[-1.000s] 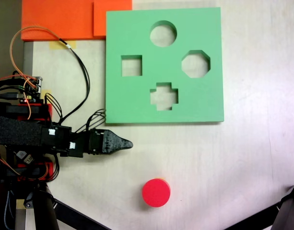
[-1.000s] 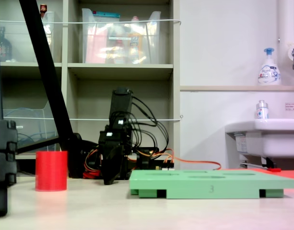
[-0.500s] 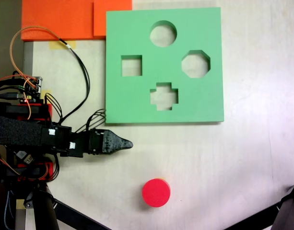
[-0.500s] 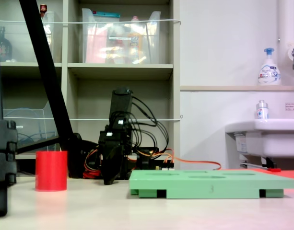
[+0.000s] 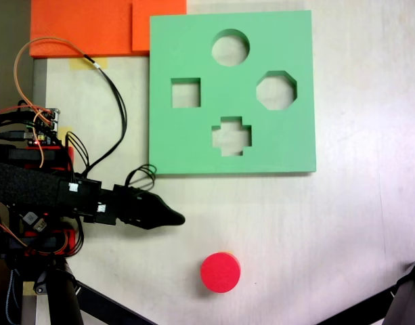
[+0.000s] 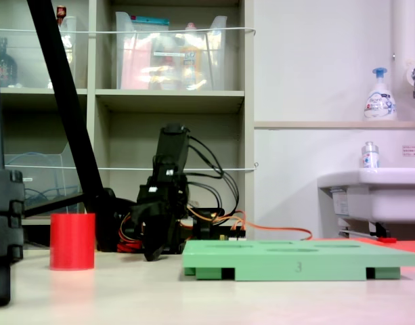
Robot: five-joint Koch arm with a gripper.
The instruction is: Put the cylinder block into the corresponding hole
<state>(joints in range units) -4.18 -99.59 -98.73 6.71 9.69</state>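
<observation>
the gripper (image 5: 173, 218) is pointing toward the cylinder block (image 5: 220, 272), which is standing upright on the table, well apart from the corresponding hole (image 5: 230, 47) in the green board (image 5: 193, 135); jaw state cannot be told. widening fully before straddling the block seems advisable.

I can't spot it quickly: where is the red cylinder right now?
In the fixed view from above, the red cylinder stands alone on the table near the bottom edge, below the green board and lower right of the gripper.

In a fixed view, cylinder block (image 5: 220, 272) lies below foam board (image 5: 193, 135); gripper (image 5: 173, 218) sits between, leftward.
</observation>
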